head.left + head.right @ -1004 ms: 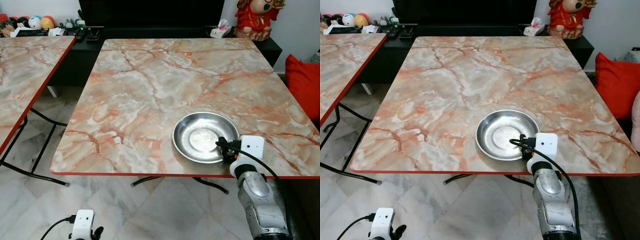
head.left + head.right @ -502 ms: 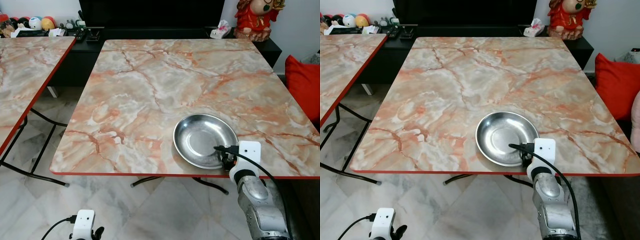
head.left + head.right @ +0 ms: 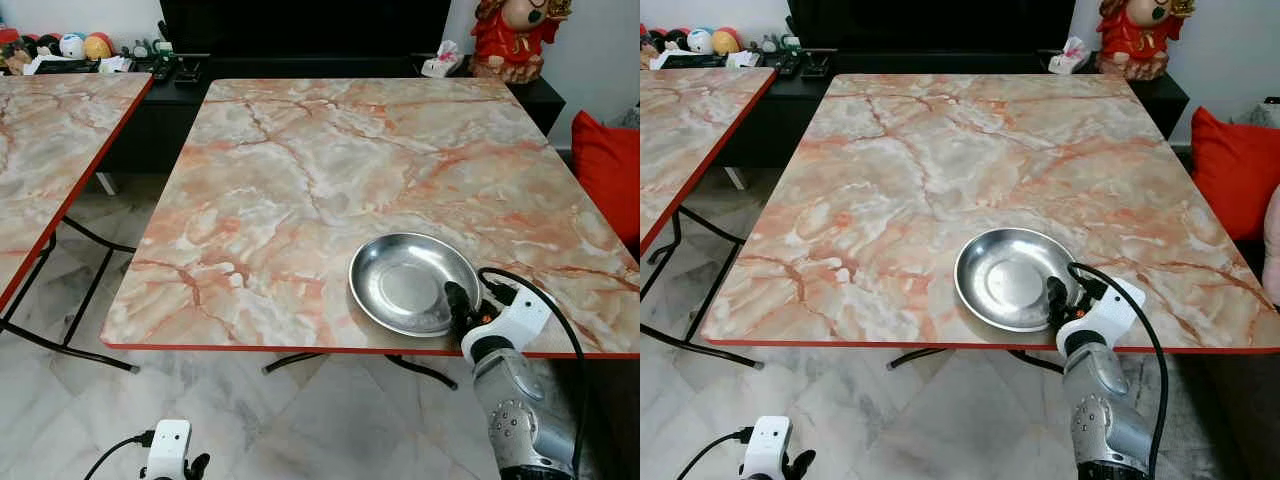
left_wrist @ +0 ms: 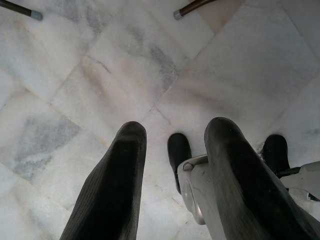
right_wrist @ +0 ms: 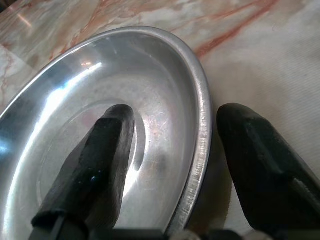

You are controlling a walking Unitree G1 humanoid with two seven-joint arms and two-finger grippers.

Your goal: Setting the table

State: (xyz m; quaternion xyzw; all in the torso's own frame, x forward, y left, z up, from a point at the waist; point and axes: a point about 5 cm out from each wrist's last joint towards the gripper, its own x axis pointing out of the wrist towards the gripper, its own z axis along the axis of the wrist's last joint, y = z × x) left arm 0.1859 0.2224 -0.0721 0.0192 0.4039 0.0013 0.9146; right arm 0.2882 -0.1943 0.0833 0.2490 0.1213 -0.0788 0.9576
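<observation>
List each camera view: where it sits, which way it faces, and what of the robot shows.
Left eye view: on the head, looking forward and down at the marble table and steel plate; right gripper at the plate's rim.
Right eye view: same head, same scene.
Left wrist view: on the left arm, facing the floor past the open left gripper.
Right wrist view: on the right arm, its fingers straddling the plate's rim.
Shared: the plate, in both eye views and the right wrist view.

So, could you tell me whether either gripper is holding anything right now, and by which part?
Nothing is gripped. The right gripper is open astride the near right rim of the metal plate, one finger inside, one outside. The left gripper hangs open over the floor.
</observation>
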